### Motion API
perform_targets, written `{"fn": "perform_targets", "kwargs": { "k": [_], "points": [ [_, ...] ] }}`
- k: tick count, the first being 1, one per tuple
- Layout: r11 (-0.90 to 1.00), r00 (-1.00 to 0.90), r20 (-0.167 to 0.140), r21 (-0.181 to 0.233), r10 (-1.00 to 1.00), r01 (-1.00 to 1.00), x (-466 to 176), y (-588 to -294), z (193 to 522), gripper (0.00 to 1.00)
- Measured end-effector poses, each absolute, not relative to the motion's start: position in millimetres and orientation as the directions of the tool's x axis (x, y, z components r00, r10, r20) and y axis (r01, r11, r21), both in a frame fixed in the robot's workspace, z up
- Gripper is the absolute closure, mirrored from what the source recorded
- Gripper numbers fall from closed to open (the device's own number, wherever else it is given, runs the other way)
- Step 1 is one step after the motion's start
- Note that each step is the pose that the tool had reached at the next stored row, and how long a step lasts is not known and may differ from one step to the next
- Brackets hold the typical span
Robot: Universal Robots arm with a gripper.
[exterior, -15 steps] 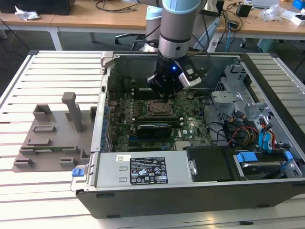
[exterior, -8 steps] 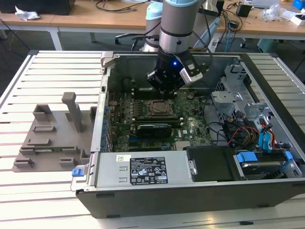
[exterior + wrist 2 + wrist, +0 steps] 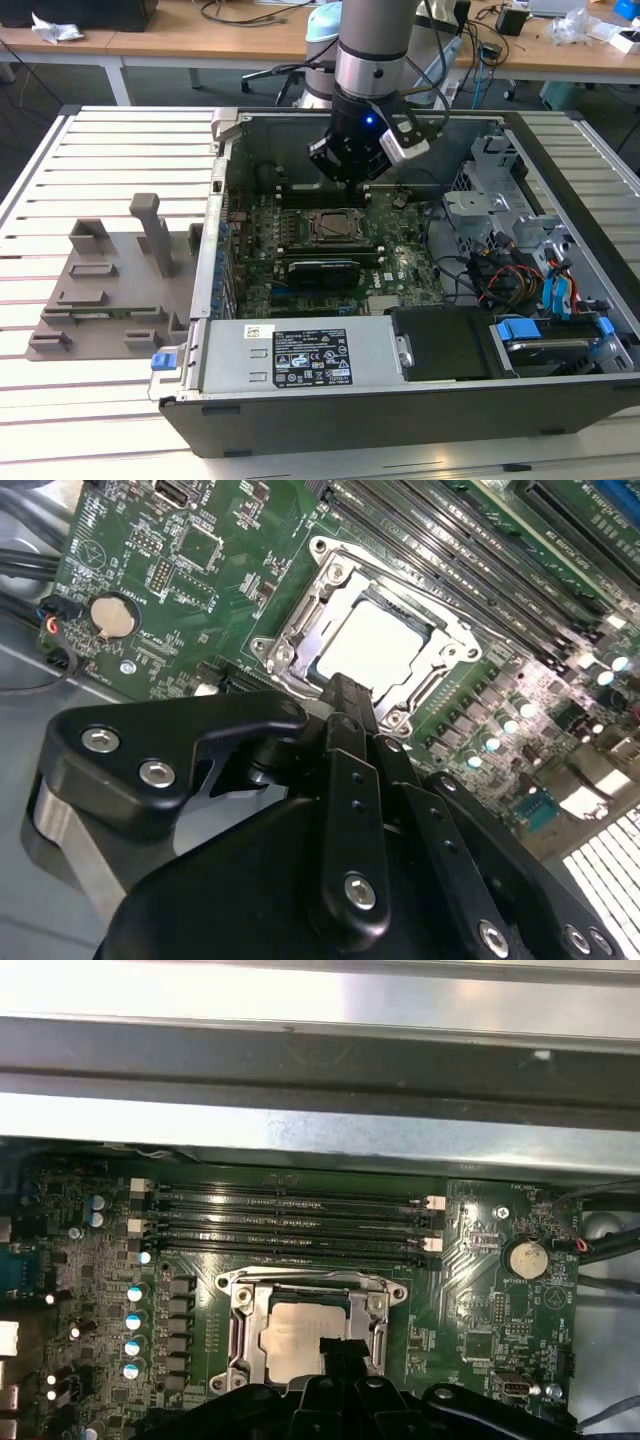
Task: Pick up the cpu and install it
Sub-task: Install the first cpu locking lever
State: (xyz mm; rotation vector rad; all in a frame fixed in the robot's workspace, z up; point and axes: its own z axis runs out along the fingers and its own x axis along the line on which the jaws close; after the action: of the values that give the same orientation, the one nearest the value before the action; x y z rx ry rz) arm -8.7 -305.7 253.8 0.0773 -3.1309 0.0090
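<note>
Centrally in the exterior view, the open black computer case (image 3: 420, 400) lies on a slatted white table (image 3: 90, 160); a grey plastic fixture block (image 3: 110, 290) sits at centre left; the arm's black gripper (image 3: 352, 172) hangs over the green motherboard (image 3: 400, 265), just above the dark square socket frame (image 3: 332, 226).

Next, in the second wrist view, the pale silver square cpu (image 3: 375, 645) sits seated inside the metal socket frame (image 3: 300, 630) at upper centre; a round silver coin battery (image 3: 112, 616) lies at upper left; the gripper's fingers (image 3: 345, 695) appear pressed together, holding nothing, their tip just at the cpu's near edge.

Lastly, in the first wrist view, black memory slots (image 3: 285, 1225) run above the cpu (image 3: 290, 1335), with the gripper (image 3: 342, 1352) overlapping its lower right corner.
</note>
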Motion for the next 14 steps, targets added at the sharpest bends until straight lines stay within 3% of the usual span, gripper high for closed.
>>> {"fn": "perform_targets", "kwargs": {
  "k": [14],
  "points": [
    [0.999, -0.999, 0.010, -0.011, -0.049, -0.049, -8.7, -305.7, 283.2, 0.89]
  ]
}}
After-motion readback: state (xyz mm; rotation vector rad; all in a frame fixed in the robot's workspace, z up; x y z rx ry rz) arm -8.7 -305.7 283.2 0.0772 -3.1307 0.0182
